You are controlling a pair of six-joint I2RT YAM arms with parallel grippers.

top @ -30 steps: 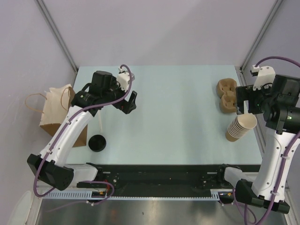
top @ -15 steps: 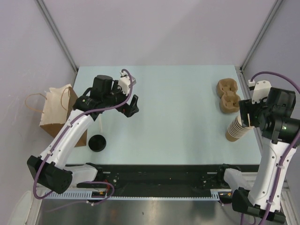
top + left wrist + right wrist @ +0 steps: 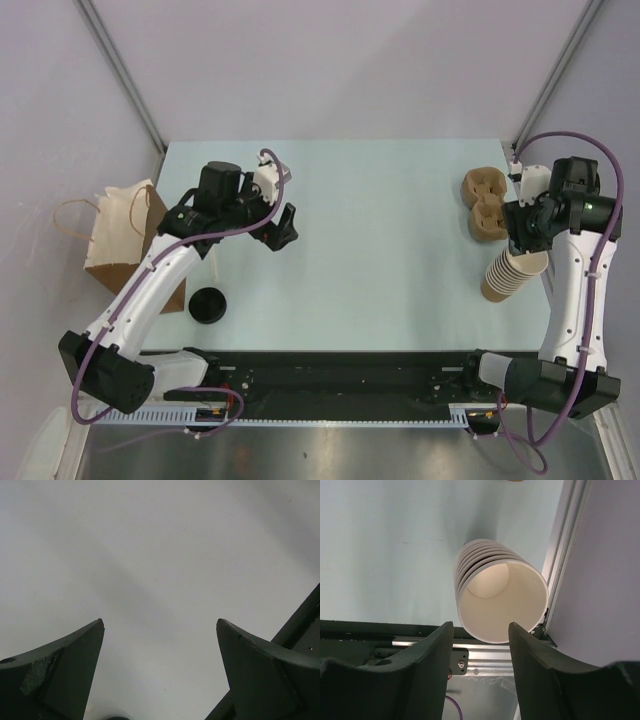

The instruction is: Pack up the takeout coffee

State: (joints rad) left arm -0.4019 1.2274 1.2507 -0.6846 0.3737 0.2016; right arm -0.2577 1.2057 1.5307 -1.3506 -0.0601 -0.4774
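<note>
A round black lid (image 3: 209, 304) sits near the table's front left; from above I cannot tell whether a kraft cup stands under it, so the takeout coffee is not plainly seen. My left gripper (image 3: 279, 228) (image 3: 160, 622) hangs open over bare table, back right of the lid, with nothing between its fingers. My right gripper (image 3: 523, 244) (image 3: 481, 625) hovers just above the upright stack of lidless paper cups (image 3: 510, 272) (image 3: 500, 600). Its jaws stand partly apart and hold nothing; the top cup's rim lies just beyond the tips.
A brown paper bag (image 3: 120, 240) with handles lies at the table's left edge. A moulded pulp cup carrier (image 3: 485, 205) sits at the back right, just behind the cup stack. The table's right rail (image 3: 559, 555) runs close beside the stack.
The right arm has swung its wrist in over the cup stack and its jaws have narrowed. The left arm has barely shifted.
</note>
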